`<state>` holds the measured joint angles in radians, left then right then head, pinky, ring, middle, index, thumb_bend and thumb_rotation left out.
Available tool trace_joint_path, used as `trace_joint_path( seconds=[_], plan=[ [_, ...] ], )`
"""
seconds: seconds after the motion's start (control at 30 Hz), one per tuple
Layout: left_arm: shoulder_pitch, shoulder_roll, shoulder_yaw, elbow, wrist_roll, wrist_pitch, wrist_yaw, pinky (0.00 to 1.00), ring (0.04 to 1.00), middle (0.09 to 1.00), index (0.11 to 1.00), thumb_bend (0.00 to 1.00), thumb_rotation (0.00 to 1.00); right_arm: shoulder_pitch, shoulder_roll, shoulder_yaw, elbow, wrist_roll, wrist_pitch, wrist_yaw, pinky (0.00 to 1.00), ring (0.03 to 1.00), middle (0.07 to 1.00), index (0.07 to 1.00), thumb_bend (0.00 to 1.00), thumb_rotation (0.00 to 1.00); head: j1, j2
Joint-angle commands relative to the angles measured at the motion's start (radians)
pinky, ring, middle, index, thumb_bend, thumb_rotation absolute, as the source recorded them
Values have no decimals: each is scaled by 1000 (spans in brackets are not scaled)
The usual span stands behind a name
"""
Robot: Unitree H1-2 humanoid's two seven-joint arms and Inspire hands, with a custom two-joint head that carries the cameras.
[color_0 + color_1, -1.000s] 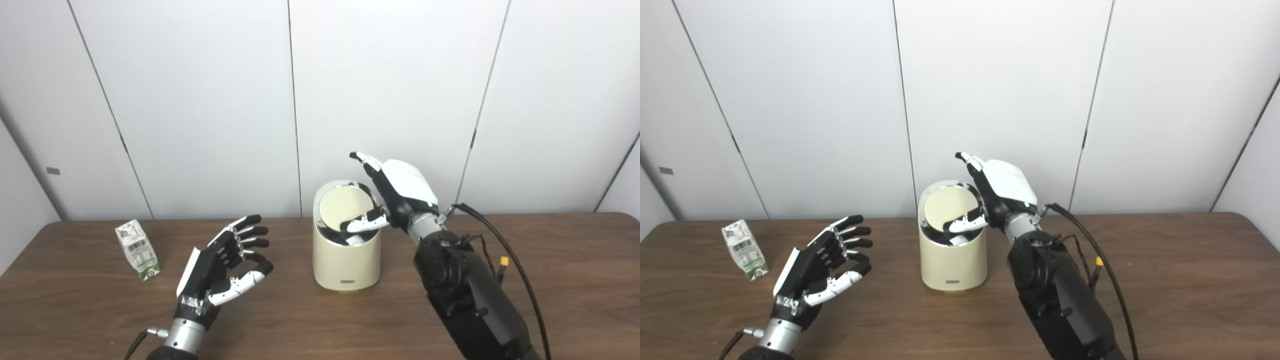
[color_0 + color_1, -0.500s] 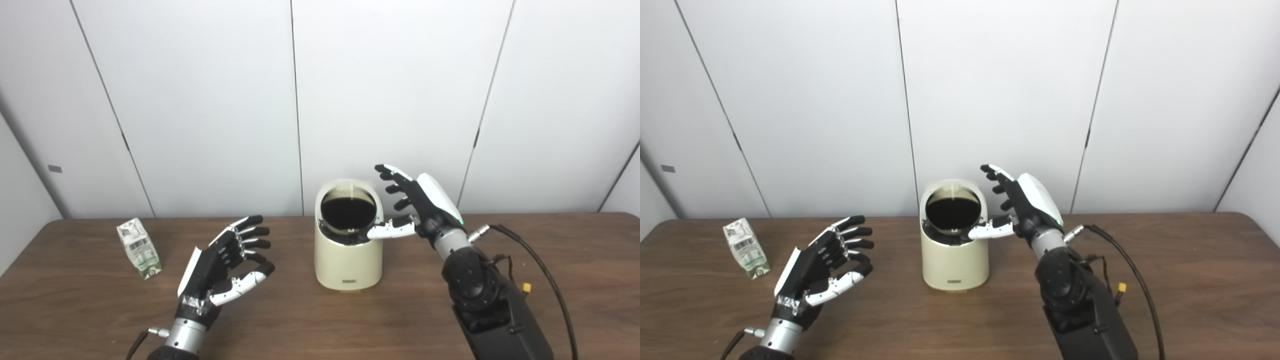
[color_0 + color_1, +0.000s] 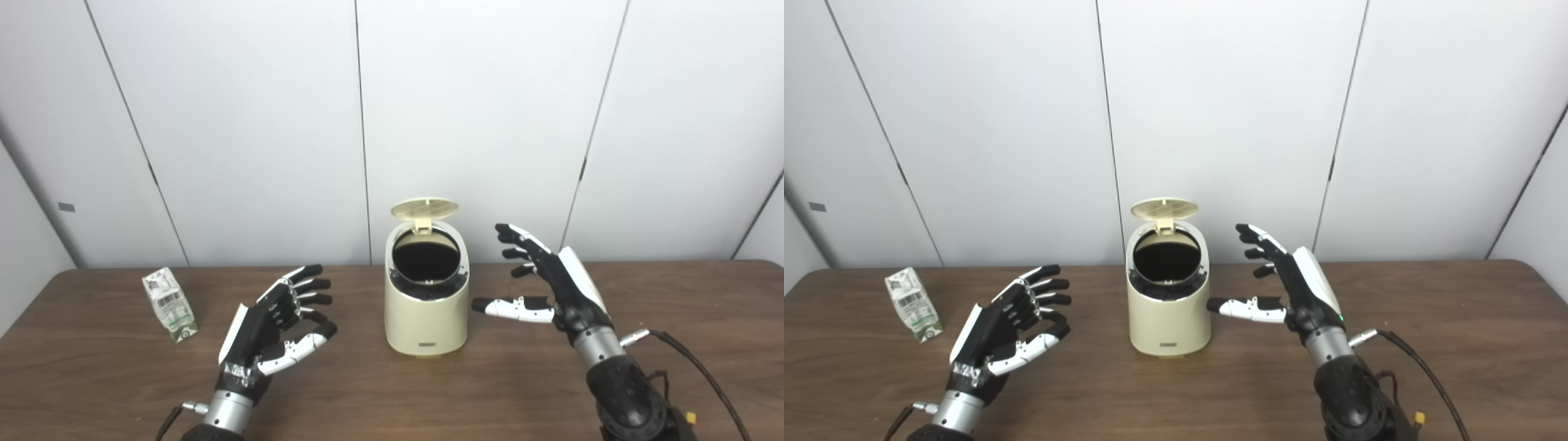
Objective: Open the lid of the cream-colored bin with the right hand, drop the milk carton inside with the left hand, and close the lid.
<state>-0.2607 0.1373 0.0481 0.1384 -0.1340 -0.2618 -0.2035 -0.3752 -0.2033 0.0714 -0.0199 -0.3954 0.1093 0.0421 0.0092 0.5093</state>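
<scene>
The cream-colored bin (image 3: 425, 318) stands at the middle of the table with its round lid (image 3: 424, 208) flipped up at the back, showing a dark inside. My right hand (image 3: 551, 285) is open just right of the bin, fingers spread, thumb pointing at the bin's side without touching it. My left hand (image 3: 272, 321) hovers open left of the bin, palm turned toward the bin, holding nothing. The small milk carton (image 3: 169, 304) stands upright near the table's left end, well left of the left hand.
The brown wooden table (image 3: 704, 318) runs the full width of the view, with white wall panels right behind it. A black cable (image 3: 704, 373) trails from my right forearm over the table's right side.
The bin's lid has sprung up from closed to fully raised. My right hand has drawn back from the bin's top, down and to the right. The left hand and carton have not moved.
</scene>
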Motion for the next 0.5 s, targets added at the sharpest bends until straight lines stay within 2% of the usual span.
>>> trace_joint_path(
  seconds=[0.0, 0.17, 0.27, 0.37, 0.43, 0.47],
  plan=[
    [-31, 4, 1, -15, -11, -43, -2, 576, 696, 758, 843, 661, 134, -19, -20, -10, -16, 34, -76, -5, 689, 820, 872, 885, 826, 390, 1, 0],
    [-33, 3, 3, -5, -11, -48, 0, 561, 691, 754, 835, 661, 130, 16, -44, 8, -13, 35, -100, 4, 724, 847, 902, 933, 927, 462, 4, -3],
    [-31, 3, 0, -3, -10, -45, -3, 564, 700, 759, 834, 654, 131, 31, -49, 20, -9, 25, -105, 3, 732, 856, 908, 961, 960, 450, 32, -16],
    [-31, -1, -7, 10, 1, -46, -1, 558, 701, 763, 837, 673, 159, 43, -65, 27, -4, 37, -113, 22, 753, 876, 923, 985, 974, 415, 85, -33],
    [-31, -12, -16, 26, 12, -55, 3, 560, 701, 764, 838, 683, 171, 50, -83, 28, 15, 46, -133, 37, 768, 889, 932, 994, 973, 404, 175, -63],
    [-31, -16, -20, 33, 17, -61, 6, 563, 700, 765, 838, 679, 162, 52, -88, 26, 24, 51, -142, 42, 790, 903, 942, 998, 966, 384, 185, -66]
  ],
)
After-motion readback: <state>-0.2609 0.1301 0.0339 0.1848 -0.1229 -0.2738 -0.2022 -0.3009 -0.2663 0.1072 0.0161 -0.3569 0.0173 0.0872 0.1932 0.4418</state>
